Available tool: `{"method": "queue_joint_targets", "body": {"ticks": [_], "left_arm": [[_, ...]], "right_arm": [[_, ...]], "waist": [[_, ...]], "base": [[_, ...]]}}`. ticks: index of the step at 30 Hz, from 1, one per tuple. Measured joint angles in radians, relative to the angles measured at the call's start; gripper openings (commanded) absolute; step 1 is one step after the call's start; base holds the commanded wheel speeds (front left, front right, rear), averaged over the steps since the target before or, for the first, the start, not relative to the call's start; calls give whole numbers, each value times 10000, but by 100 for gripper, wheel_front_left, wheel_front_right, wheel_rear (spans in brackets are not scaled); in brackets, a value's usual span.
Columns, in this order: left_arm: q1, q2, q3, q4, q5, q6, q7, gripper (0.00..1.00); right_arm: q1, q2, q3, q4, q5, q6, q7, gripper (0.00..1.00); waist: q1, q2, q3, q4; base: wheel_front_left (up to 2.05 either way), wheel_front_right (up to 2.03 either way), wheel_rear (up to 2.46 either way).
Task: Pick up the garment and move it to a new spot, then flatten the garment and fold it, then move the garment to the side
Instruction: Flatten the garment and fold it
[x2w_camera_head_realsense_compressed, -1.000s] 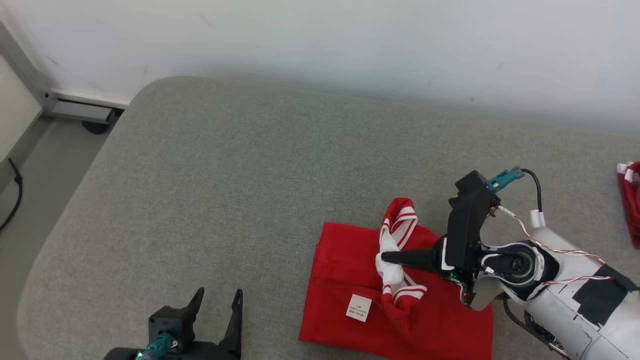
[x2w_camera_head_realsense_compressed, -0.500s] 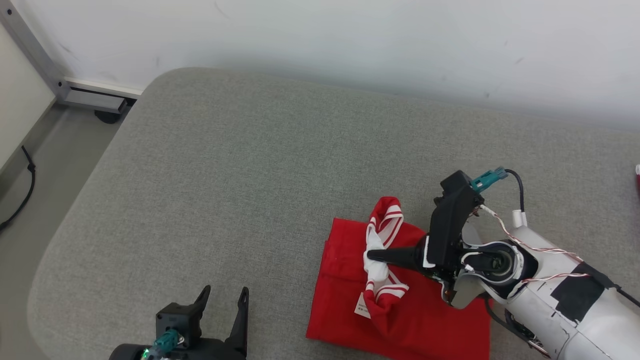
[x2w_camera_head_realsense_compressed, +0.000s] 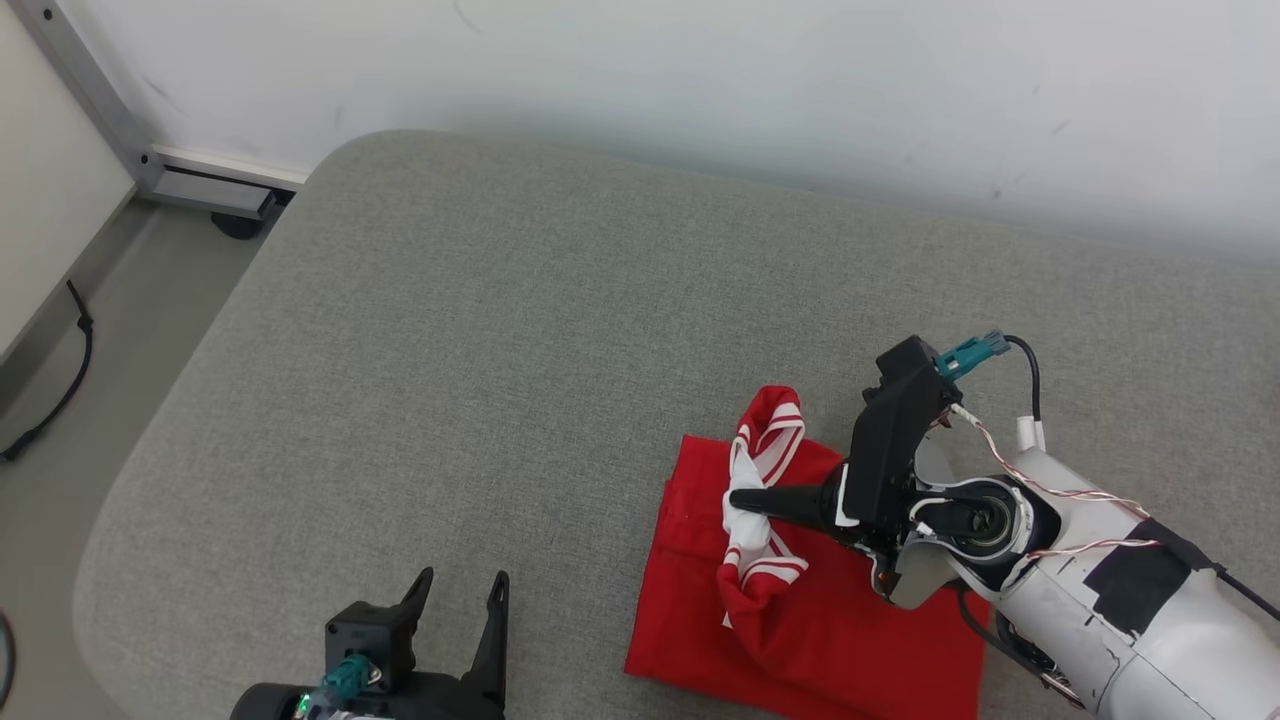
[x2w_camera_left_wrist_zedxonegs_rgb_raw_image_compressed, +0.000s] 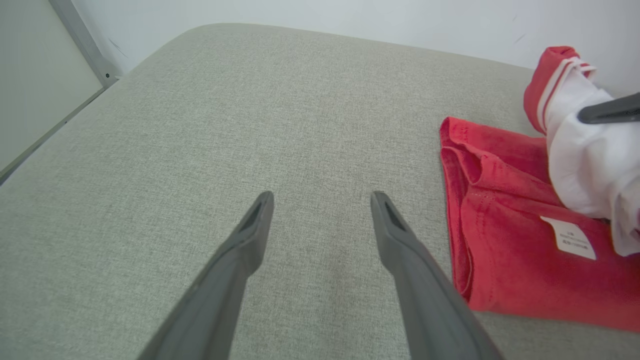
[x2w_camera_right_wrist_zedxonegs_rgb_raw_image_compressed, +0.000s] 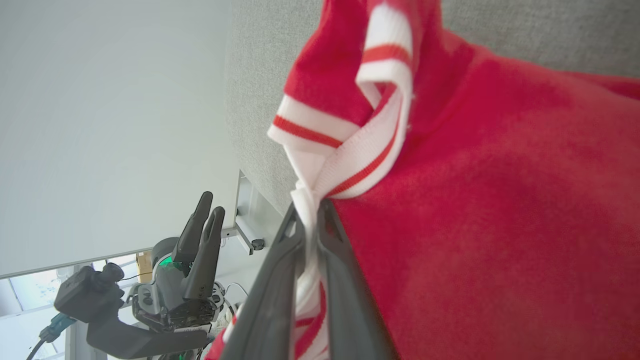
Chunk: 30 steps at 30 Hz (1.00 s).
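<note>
Right gripper (x2w_camera_head_realsense_compressed: 735, 497): shut tight on the white, red-striped trim (x2w_camera_head_realsense_compressed: 748, 530) of the garment (x2w_camera_head_realsense_compressed: 860, 630), one dark finger either side of the twisted band, which stands bunched above the flat cloth. Garment: red, lying mostly flat on the grey cushion (x2w_camera_head_realsense_compressed: 480, 340), at the near right of the head view, its left edge doubled over; a loop of trim rises at its far edge. Label (x2w_camera_left_wrist_zedxonegs_rgb_raw_image_compressed: 570, 238): small, white, printed, on the red cloth just beside the held trim. Left gripper (x2w_camera_head_realsense_compressed: 462, 580): jaws spread wide, holding nothing, low over bare cushion, left of the garment and apart from it. Wall (x2w_camera_head_realsense_compressed: 700, 70): pale, plain, behind the cushion's far edge.
</note>
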Motion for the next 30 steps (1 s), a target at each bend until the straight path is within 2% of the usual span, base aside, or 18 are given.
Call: {"method": "queue_joint_targets", "body": {"ticks": [4, 5, 6, 7, 15, 22, 30], "left_arm": [[-6, -25, -8, 82, -10, 0, -17, 100], [-7, -27, -8, 96, -10, 0, -75, 100], [-8, -31, 2, 115, -13, 0, -90, 100], [-8, -31, 8, 136, -25, 0, -92, 100], [19, 48, 82, 270, -50, 2, -174, 100], [266, 236, 213, 265, -50, 2, -267, 100], [462, 291, 305, 81, -50, 4, -309, 100]], "right_arm": [[-1, 94, 36, 207, -29, 44, -4, 0], [-3, 113, 58, 259, -40, 61, -4, 24], [-12, 138, 94, 320, -104, 90, -8, 66], [-12, 167, 100, 368, -132, 100, -61, 100], [-148, -13, -12, 594, -278, 428, -387, 100], [618, -1225, 209, 180, -1030, 740, -794, 100], [1297, -2050, 445, -671, -1626, 738, -1170, 100]], "waist": [[0, 0, 8, 49], [0, 0, 7, 56], [0, 0, -2, 56], [1, 0, -18, 47], [0, 1, -189, -210], [0, 0, -426, -597], [0, 0, -625, -1209]], "base": [[0, 0, 0], [0, 0, 0], [0, 0, 0], [0, 0, 0], [0, 0, 0], [0, 0, 0], [0, 0, 0]]}}
